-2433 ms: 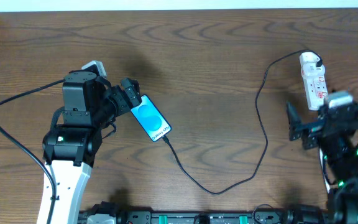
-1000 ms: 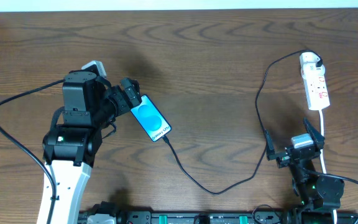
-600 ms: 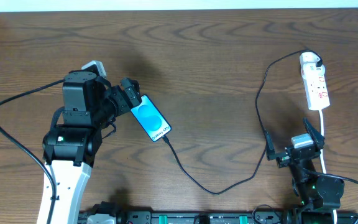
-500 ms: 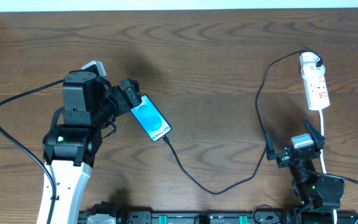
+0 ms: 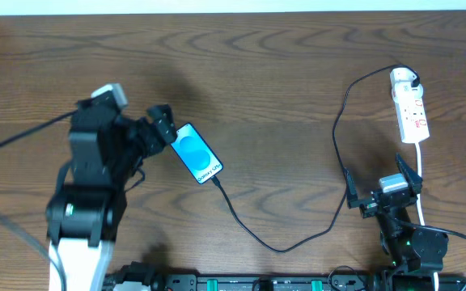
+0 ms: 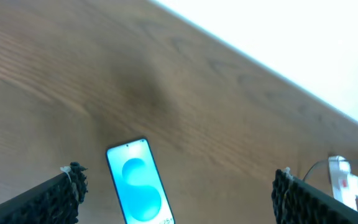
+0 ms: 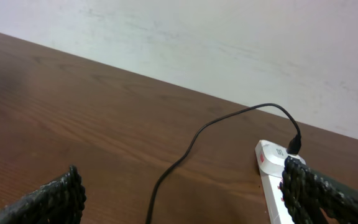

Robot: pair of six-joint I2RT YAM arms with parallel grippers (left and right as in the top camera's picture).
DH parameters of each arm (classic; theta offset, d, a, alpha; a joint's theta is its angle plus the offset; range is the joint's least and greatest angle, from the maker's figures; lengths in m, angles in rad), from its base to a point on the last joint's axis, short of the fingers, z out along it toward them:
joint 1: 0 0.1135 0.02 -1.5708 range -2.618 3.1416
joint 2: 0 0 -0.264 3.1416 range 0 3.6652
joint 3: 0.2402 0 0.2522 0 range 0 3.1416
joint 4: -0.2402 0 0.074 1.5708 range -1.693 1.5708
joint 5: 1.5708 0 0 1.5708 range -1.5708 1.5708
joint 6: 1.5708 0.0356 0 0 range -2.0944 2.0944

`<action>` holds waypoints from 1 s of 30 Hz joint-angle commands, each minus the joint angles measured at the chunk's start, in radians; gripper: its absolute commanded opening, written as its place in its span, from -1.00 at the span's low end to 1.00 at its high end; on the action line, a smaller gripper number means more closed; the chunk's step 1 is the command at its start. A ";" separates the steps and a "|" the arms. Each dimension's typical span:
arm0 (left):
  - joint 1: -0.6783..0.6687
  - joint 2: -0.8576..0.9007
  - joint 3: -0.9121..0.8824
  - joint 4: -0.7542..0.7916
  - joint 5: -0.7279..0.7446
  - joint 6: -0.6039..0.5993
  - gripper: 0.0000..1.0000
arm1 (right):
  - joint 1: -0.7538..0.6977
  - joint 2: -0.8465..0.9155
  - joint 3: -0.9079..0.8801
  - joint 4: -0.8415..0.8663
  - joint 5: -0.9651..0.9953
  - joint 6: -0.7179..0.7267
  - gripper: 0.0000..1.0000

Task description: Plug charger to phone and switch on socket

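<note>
The phone lies slantwise on the wooden table with its blue screen lit. The charger, a thin black cable, runs from the far end of the socket in a long loop to the phone's lower end, where its tip meets the phone. My left gripper is open, just left of the phone's upper end. In the left wrist view the phone lies below between the spread fingers of the left gripper. My right gripper is open near the front edge, short of the socket and beside the charger.
The socket's white cord runs down past the right gripper towards the table's front edge. A black rail lines the front edge. The left arm's own black cable curves over the table's left side. A white wall lies beyond the far edge.
The left arm is only starting to draw back to the left, away from the phone. The right arm left the socket over two seconds ago and has stayed still at the front since.
</note>
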 commanded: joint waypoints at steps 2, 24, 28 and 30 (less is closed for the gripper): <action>0.002 -0.148 -0.143 0.124 -0.105 0.082 0.93 | 0.010 -0.009 -0.002 -0.005 0.008 0.009 0.98; 0.002 -0.750 -0.906 0.740 -0.104 0.544 0.93 | 0.010 -0.009 -0.002 -0.006 0.008 0.009 0.99; 0.002 -0.797 -0.941 0.740 -0.105 0.564 0.93 | 0.010 -0.009 -0.002 -0.005 0.008 0.009 0.99; 0.002 -0.811 -0.957 0.739 -0.105 0.573 0.93 | 0.010 -0.009 -0.002 -0.005 0.008 0.009 0.99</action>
